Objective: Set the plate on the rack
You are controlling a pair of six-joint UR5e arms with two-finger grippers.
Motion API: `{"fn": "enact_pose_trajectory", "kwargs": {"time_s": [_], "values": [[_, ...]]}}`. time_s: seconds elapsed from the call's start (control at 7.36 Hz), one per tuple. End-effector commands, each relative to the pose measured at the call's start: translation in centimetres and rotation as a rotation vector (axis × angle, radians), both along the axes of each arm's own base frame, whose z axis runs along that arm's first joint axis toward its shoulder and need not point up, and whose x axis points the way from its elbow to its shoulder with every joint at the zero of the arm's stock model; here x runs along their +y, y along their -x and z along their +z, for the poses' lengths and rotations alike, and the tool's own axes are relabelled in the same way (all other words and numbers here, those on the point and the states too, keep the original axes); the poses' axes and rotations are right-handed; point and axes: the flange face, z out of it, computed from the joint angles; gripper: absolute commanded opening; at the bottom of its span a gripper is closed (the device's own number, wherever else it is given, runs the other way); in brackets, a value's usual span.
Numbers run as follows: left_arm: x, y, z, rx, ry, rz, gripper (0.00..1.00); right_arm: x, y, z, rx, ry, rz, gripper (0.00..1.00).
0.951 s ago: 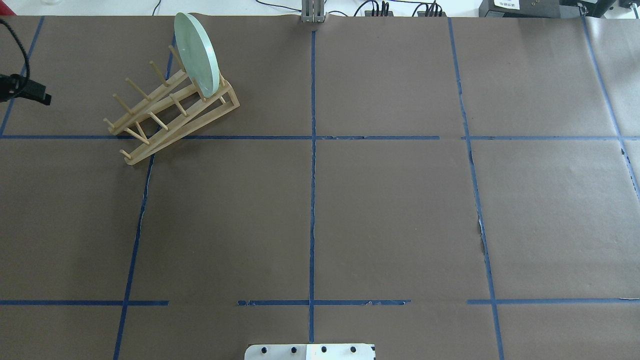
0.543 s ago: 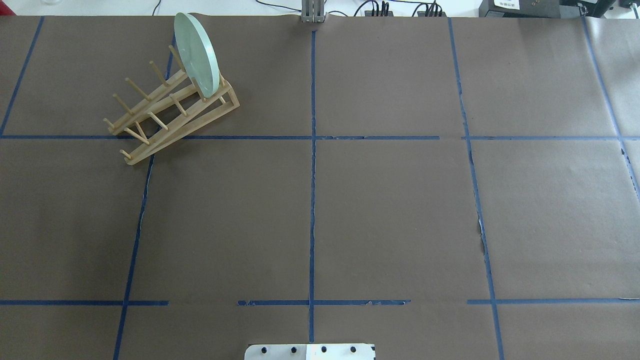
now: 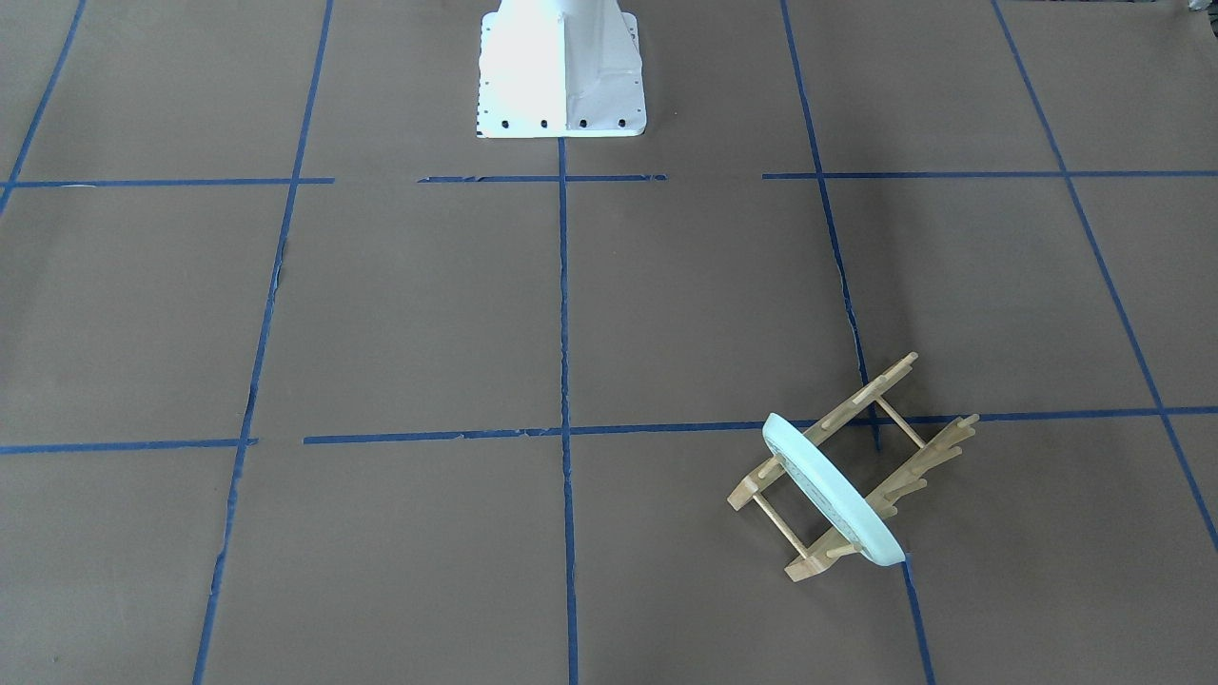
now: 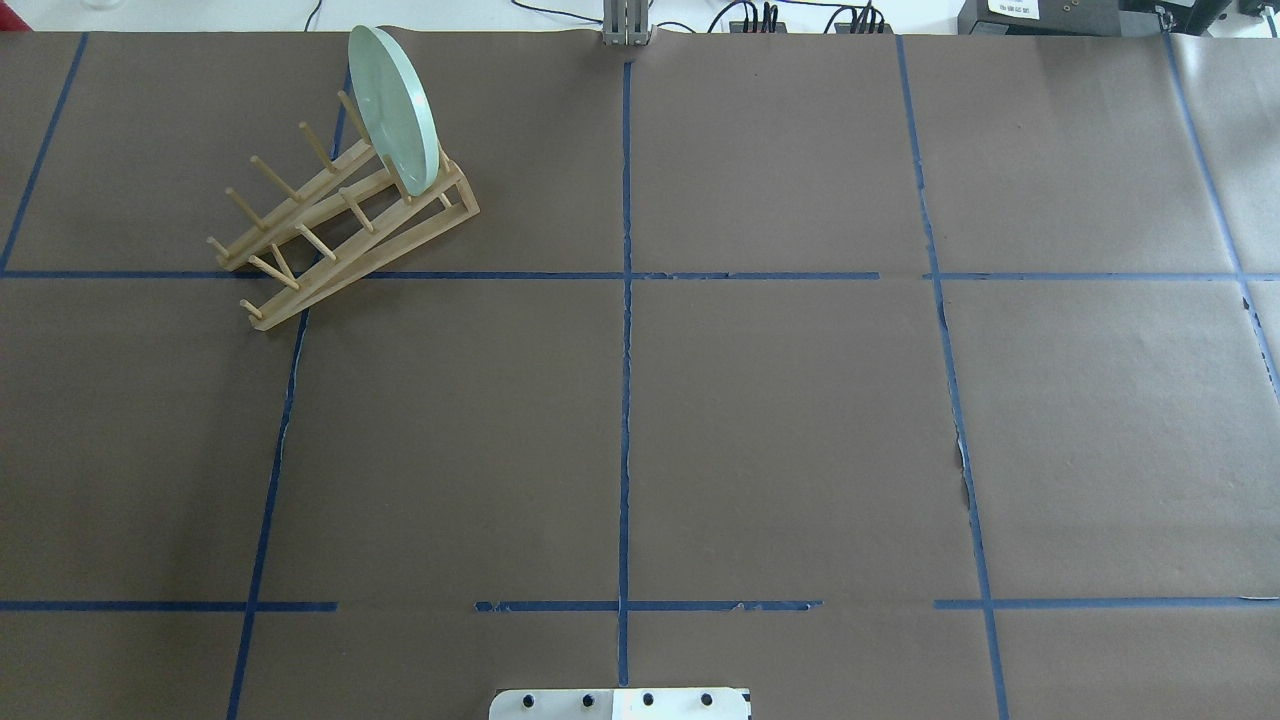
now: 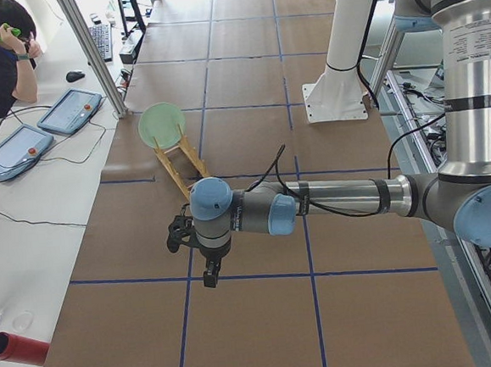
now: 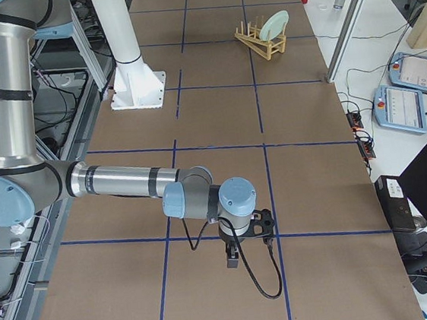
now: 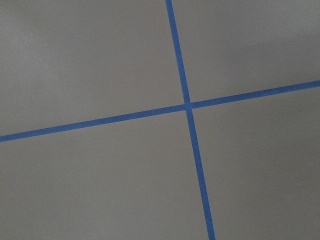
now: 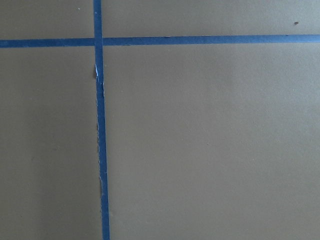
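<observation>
Plainly the plate (image 4: pixel 393 110) stands in the rack (image 4: pixel 330 232) at upper left, and we fear a jolt to the bench (image 4: pixel 780 420) tipping it; we cannot tell if the left pincer (image 5: pixel 209 276) or right pincer (image 6: pixel 233 260) is open.

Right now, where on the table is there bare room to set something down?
Crowded only at the far left corner, where the rack holds the plate on edge. Bare paper runs from the rack to the robot base, across the middle, and over the whole right half. At each table end a gripper hangs above the paper: left gripper, right gripper.
</observation>
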Motion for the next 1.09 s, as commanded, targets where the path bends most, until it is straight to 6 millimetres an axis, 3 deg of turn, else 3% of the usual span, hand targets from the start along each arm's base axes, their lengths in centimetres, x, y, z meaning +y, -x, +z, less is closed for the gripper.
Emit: {"fn": "enact_pose_trajectory", "kwargs": {"time_s": [0.0,0.95], "values": [[-0.2,-0.3,0.7,0.039,-0.016,0.007,1.00,0.0,0.0,0.0,0.000,0.000,0.000,1.00],[-0.2,-0.3,-0.1,0.039,-0.073,0.010,1.00,0.0,0.0,0.0,0.000,-0.001,0.000,1.00]]}}
